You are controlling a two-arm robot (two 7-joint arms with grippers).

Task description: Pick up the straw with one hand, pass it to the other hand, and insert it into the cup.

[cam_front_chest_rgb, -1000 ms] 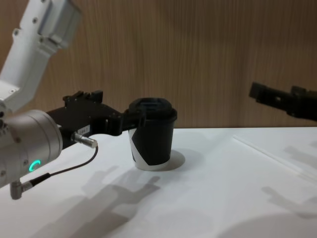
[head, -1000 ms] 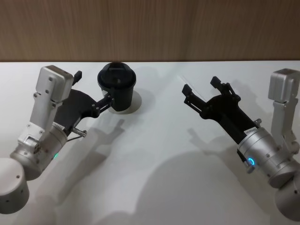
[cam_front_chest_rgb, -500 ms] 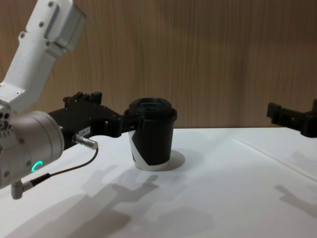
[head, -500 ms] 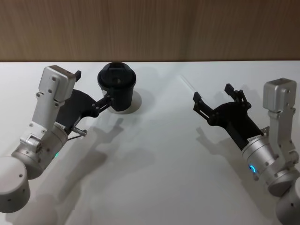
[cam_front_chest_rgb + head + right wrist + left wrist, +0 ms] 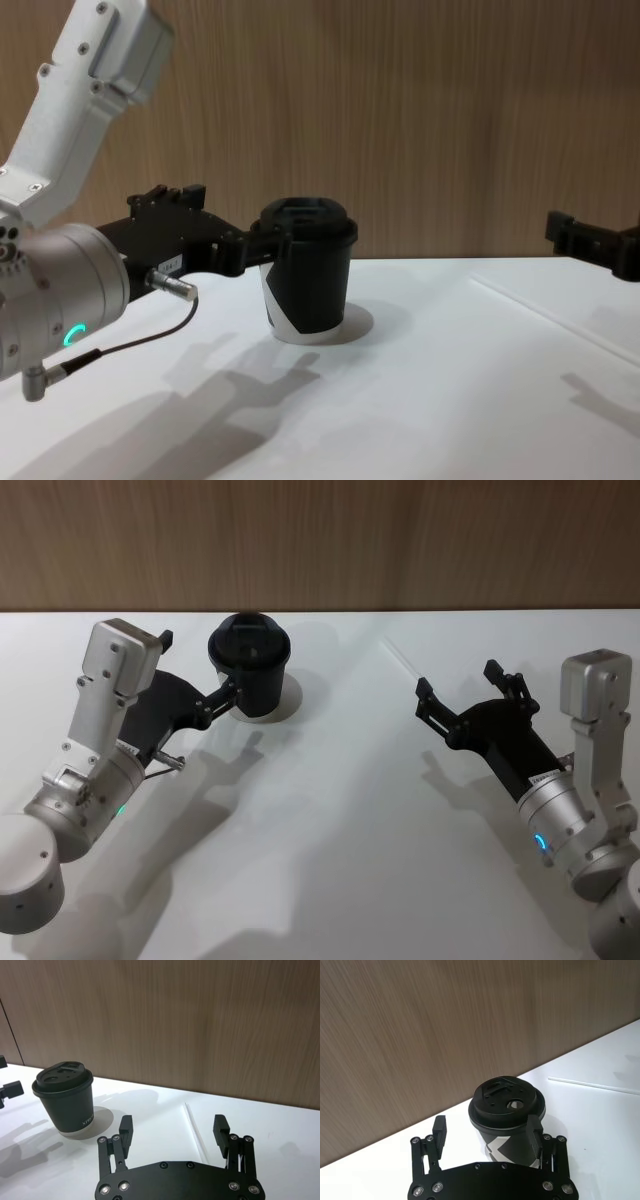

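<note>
Head view is being bounded at the back by the wall (image 5: 400, 540), along whose foot the far edge of the table (image 5: 330, 810) is running. The cup (image 5: 250, 662), upright and lidded, is being shown standing close to that edge, on the left half. The left gripper (image 5: 200, 663) is being held at the cup's left with its fingers spread wide. One fingertip (image 5: 233, 688) is lying just beside the cup's side, and whether it is touching cannot be told. The straw (image 5: 400, 658) is lying flat on the table on the right half, well apart from the cup, slanting from near the far edge toward the right gripper (image 5: 457, 680). That gripper is being held raised above the table near the straw's near end, its fingers likewise spread wide. In the right wrist view the straw is being seen on the table within the gap between the spread fingers, touched by neither. Between the two grippers a broad bare stretch of table is lying open, and more open surface is being left in front of both. In the chest view a strip of bare table is being shown between cup and straw.
</note>
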